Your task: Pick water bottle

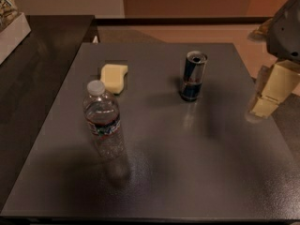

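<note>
The water bottle point(103, 121) stands upright on the front left of the grey table point(187, 163). It is clear and ribbed, with a white cap and a red, white and blue label band. My gripper point(262, 106), cream-coloured under a grey wrist, hangs at the table's right edge. It is far to the right of the bottle and touches nothing.
A blue-and-silver drink can point(192, 76) stands upright at the middle back of the table, between the bottle and the gripper. A pale yellow sponge point(114, 77) lies behind the bottle. A dark counter point(33, 69) adjoins the table on the left.
</note>
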`<state>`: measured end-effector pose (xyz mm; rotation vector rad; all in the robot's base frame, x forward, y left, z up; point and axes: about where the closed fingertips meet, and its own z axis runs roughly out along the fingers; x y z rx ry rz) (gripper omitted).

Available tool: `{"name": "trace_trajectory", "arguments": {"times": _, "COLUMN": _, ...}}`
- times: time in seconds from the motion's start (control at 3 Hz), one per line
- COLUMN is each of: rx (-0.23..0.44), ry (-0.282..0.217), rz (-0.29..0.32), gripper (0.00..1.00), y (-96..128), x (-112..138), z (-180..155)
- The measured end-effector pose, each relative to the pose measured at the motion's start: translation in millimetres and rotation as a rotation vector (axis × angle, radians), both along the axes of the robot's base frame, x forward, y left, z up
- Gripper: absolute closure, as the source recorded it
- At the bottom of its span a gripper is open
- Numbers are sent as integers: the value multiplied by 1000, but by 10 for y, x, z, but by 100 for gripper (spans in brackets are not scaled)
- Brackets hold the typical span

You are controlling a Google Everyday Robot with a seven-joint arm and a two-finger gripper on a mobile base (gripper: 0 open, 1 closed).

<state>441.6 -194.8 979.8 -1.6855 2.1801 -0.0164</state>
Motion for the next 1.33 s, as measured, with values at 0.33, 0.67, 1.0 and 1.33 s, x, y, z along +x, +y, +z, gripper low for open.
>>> {"name": "trace_trajectory", "arguments": {"times": 0.33, "rx": 110, "ry": -14, "rz": 44, "gripper": 0, "y": 423, "x": 51, "z": 33}}
{"name": "trace_trajectory", "arguments": {"times": 0.67, "rx": 204, "ry": -26, "rz": 102, "gripper": 0, "y": 895, "x": 93, "z": 73}}
{"name": "trace_trajectory", "arguments": {"times": 1.0, "rx": 264, "ry": -23, "rz": 192, "gripper": 0, "y": 1395, "x": 73, "z": 86}}
{"name": "trace_trajectory", "arguments": {"times": 1.33, "rx": 299, "ry": -15, "rz": 304, "gripper": 0, "y": 1886, "x": -16, "z": 22}}
